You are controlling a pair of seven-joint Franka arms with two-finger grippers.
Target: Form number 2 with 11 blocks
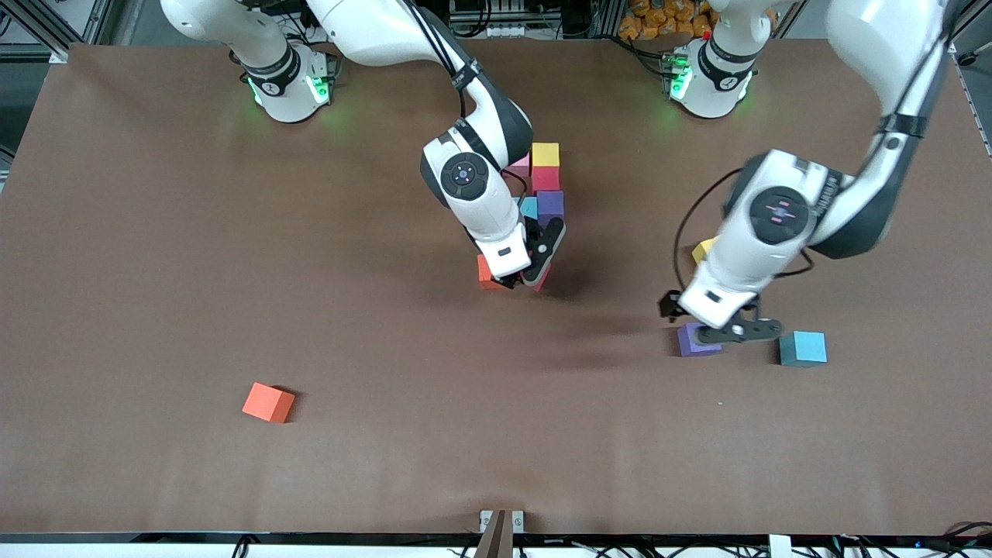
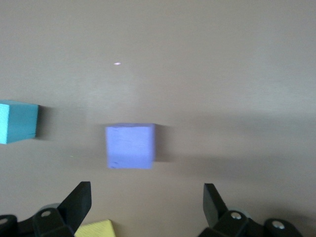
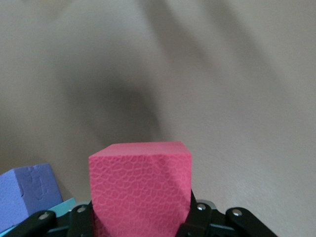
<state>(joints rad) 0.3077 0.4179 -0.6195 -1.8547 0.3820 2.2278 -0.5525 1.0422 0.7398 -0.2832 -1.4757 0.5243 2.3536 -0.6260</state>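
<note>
Right gripper [image 1: 525,273]: clamped on a pink-red block [image 3: 140,190]; beside an orange block [image 1: 484,271]
Just past it: cluster of yellow [image 1: 545,155], red [image 1: 545,180], purple [image 1: 551,204], light blue [image 1: 529,208], pink [image 1: 520,164]; one each
Left gripper [image 2: 147,197]: fingers spread wide, empty; over a purple block [image 2: 130,146]
Near it: one light blue [image 1: 803,348]; one yellow [image 1: 702,249]
Well apart: one orange [image 1: 268,402]

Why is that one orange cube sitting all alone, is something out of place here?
Nothing looks damaged or spilled. The orange cube just lies loose and turned askew, toward the right arm's end and nearer the front camera than the partly built digit. The right gripper holds a red cube; the left gripper hangs open over a purple cube.
</note>
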